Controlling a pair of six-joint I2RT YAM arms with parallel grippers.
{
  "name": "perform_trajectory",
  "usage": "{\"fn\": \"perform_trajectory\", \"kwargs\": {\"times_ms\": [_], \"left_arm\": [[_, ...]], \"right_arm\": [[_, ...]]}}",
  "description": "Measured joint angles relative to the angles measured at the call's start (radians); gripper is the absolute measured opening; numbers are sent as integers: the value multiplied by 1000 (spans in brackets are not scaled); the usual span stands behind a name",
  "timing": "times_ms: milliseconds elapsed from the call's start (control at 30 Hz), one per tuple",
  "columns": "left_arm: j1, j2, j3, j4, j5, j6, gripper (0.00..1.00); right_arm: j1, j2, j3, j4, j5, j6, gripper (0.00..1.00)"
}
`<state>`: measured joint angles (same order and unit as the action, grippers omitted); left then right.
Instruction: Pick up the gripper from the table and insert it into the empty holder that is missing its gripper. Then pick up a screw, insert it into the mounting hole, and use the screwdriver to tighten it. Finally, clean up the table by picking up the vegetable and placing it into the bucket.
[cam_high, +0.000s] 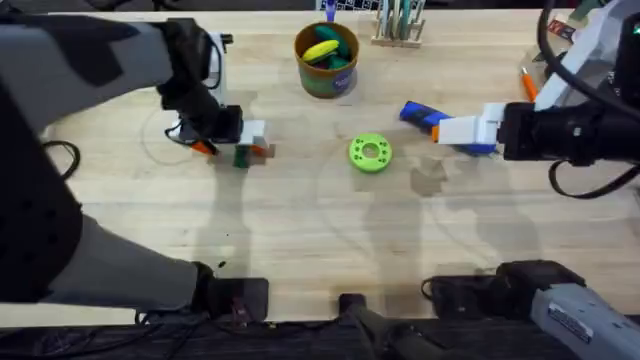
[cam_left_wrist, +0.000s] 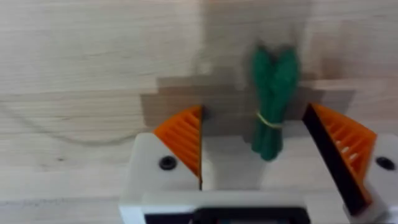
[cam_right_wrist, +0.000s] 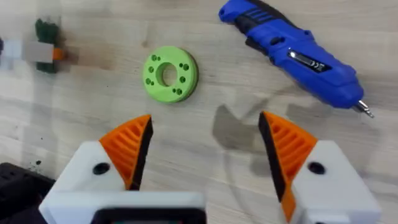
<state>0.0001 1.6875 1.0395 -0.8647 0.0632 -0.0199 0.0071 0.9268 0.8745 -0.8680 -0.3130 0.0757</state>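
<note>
left gripper (cam_left_wrist: 255, 146) fingers wide around vegetable (cam_left_wrist: 272, 102) | right gripper (cam_right_wrist: 205, 152) fingers wide, near screwdriver (cam_right_wrist: 298, 53) | no legible writing

No readable text appears anywhere; the screwdriver (cam_right_wrist: 298, 53) carries a small silver label, its print too small to read.

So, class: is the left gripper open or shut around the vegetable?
Open. In the left wrist view the left gripper has its orange pads spread apart, with the vegetable lying on the table between them, not yet clamped.
</note>
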Motion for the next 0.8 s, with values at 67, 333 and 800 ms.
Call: {"fn": "perform_trajectory", "kwargs": {"times_ms": [67,333,800], "left_arm": [[-11,9,9,23,-18,-25,991],[-15,21,23,42,-19,-58,96],[-51,20,390,-8,106,-59,12]], "right_arm": [[0,0,0,0,0,0,991],[0,0,0,0,0,0,991],[0,0,0,0,0,3,991]]}}
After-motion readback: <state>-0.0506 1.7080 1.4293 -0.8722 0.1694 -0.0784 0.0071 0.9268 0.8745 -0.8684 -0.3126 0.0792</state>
